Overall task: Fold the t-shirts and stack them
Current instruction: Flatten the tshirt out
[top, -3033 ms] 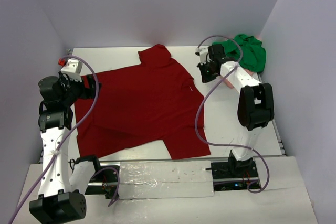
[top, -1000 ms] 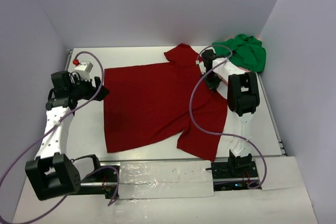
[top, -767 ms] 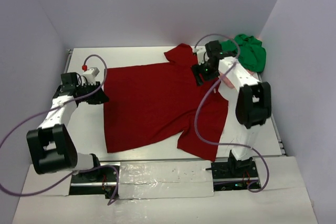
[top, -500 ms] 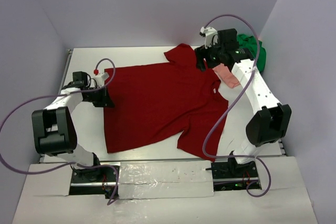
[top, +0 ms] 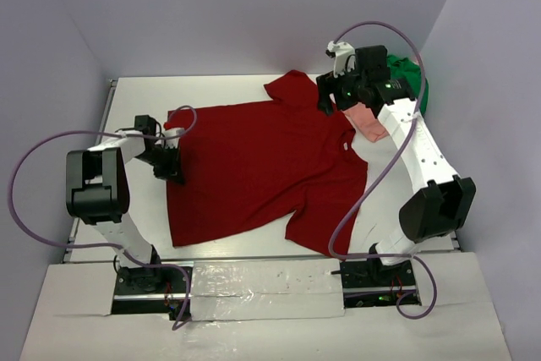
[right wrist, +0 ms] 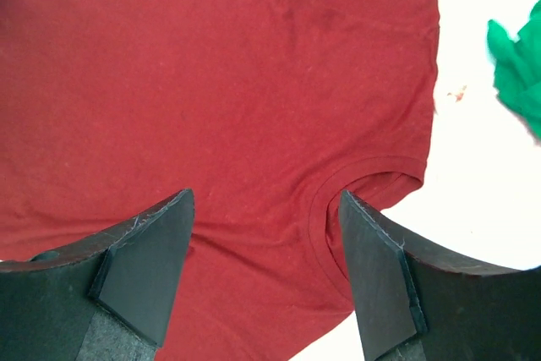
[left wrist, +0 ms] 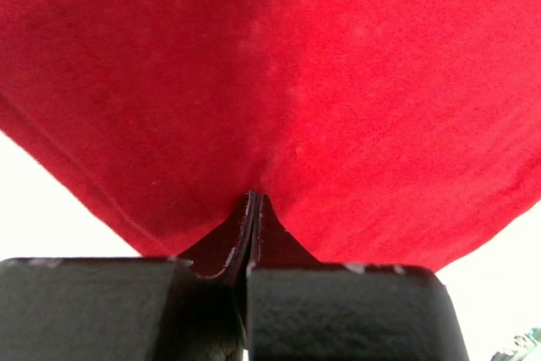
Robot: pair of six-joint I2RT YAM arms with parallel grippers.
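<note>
left gripper (top: 170, 166) is pinched tight on the 9 o'clock edge of the dark red t-shirt (top: 262, 162), which lies spread flat; right gripper (top: 326, 97) hangs with fingers apart over its collar at 1 o'clock, pink t-shirt (top: 370, 121) and green t-shirt (top: 407, 82) just beyond

No text, brand or number is legible anywhere; a white speck (top: 347, 146) at 3 o'clock on the dark red t-shirt (top: 254, 166) is too small to read.

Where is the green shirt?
In the top view, the green t-shirt sits bunched in the far right corner, right beside the pink t-shirt.
</note>
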